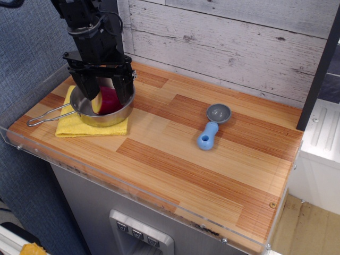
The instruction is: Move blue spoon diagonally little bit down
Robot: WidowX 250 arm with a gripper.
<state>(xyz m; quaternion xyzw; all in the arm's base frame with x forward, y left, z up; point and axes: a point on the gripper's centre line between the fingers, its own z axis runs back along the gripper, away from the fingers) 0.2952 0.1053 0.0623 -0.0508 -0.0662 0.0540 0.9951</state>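
The blue spoon (211, 127) lies flat on the wooden tabletop right of centre. Its light-blue handle points toward the front and its small round grey bowl toward the back. My gripper (104, 91) is far to its left, above the steel pan (103, 110). Its two black fingers (85, 87) stand apart and reach down into the pan with a red-and-yellow item between them. The gripper is open and well apart from the spoon.
The steel pan holds a red item with a yellow side and sits on a yellow cloth (79, 125) at the back left, its wire handle pointing left. A clear plastic rim (133, 183) runs along the table's front. A plank wall (223, 42) stands behind.
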